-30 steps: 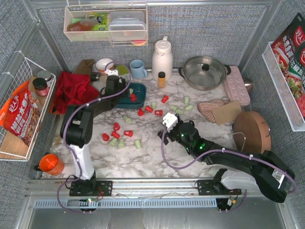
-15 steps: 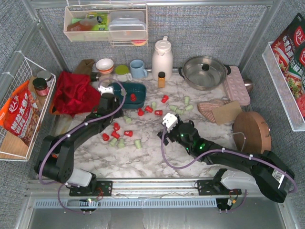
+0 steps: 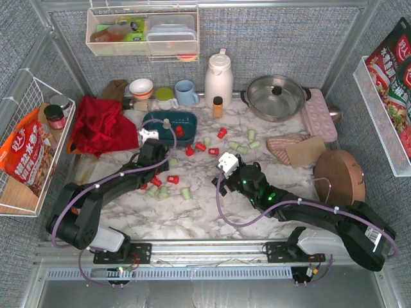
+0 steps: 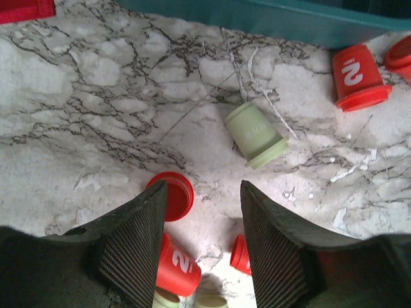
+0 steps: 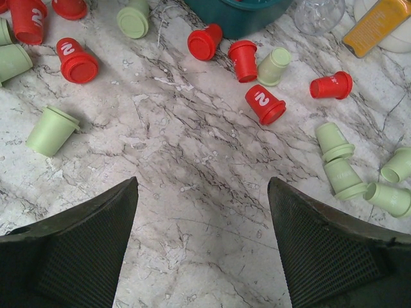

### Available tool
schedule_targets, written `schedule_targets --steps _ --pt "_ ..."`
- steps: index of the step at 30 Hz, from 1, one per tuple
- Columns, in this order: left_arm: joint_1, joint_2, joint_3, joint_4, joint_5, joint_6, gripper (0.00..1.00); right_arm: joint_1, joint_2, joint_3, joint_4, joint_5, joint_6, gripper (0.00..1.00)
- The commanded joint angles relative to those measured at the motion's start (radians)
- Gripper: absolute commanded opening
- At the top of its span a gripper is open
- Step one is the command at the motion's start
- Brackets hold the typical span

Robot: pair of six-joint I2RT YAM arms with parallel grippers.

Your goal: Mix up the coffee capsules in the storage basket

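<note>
The dark teal storage basket (image 3: 191, 119) stands at the back middle, with a red capsule (image 3: 179, 131) and a green one in it. Red and mint coffee capsules lie scattered on the marble in front of it. My left gripper (image 3: 156, 165) is open and low over the left cluster. In the left wrist view (image 4: 204, 192) its jaws straddle bare marble, with red capsules (image 4: 173, 196) beside and under them, a green capsule (image 4: 257, 135) ahead and the basket wall (image 4: 289, 19) beyond. My right gripper (image 3: 218, 178) is open and empty over bare marble (image 5: 202, 192), with capsules (image 5: 263, 104) ahead.
An orange-brown bottle (image 3: 218, 106), a white thermos (image 3: 218, 78) and a blue mug (image 3: 186, 93) stand behind the basket, a steel pot at the back right. A red cloth (image 3: 99, 122) lies to the left. A wooden lid (image 3: 339, 176) is on the right, an orange mug (image 3: 67, 220) near left.
My left gripper has drawn back from over the basket toward me and dropped low over the left cluster of capsules. The right arm has not moved.
</note>
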Motion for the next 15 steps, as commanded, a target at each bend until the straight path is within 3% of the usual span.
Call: schedule_targets --steps 1,15 --pt "0.001 0.013 -0.026 0.023 -0.032 -0.010 0.59 0.001 0.000 0.007 0.026 -0.007 0.011 0.86" --pt "-0.001 -0.159 -0.070 0.057 -0.027 -0.057 0.60 0.001 0.003 0.008 0.027 -0.010 0.014 0.86"
